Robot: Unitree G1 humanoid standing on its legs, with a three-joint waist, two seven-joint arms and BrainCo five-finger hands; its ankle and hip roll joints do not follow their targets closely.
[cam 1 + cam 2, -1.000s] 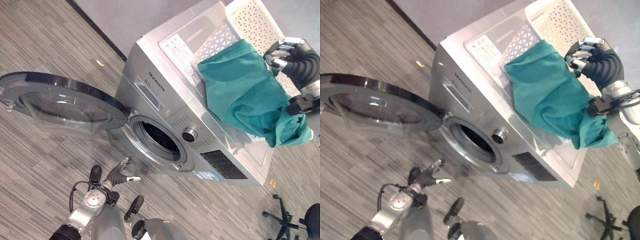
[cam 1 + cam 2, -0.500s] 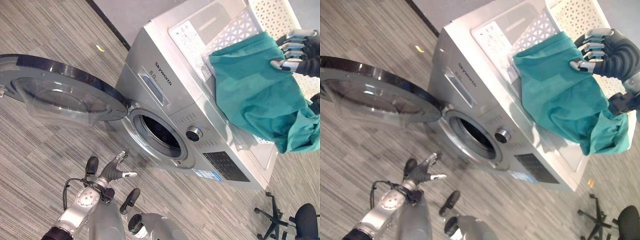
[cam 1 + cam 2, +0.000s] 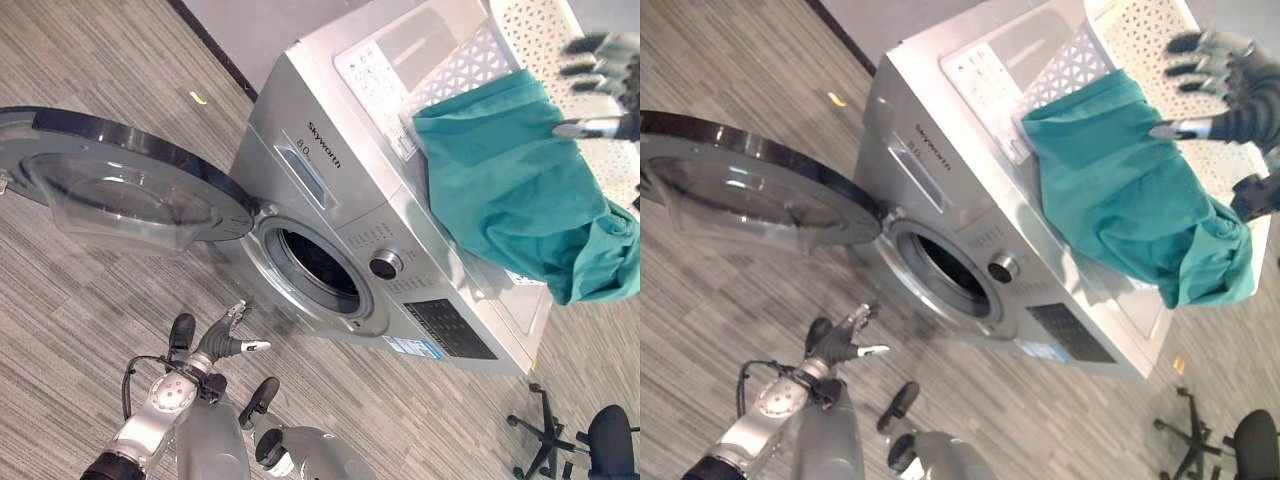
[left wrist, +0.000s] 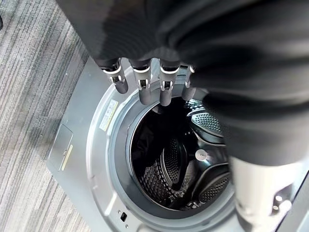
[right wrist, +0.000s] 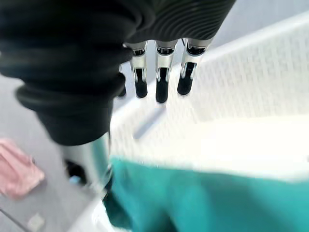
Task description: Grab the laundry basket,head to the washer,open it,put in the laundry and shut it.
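Even bright light; right hand (image 3: 1225,85) motion-blurred, glare on washer top (image 3: 420,40).

I can't see most of the laundry basket (image 3: 1140,35): the teal cloth (image 3: 1120,190) covers its near side and the frame cuts its far end. My right hand (image 3: 1220,80) is blurred, and the office chair (image 3: 590,445) is cropped.

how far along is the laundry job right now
Done: the white laundry basket sits on top of the washer, and the washer door is swung open, the drum showing no laundry. In hand: the right hand hovers open over the teal cloth draped from the basket, not gripping it. The left hand hangs open near the opening. Left: load the cloth, shut the door.
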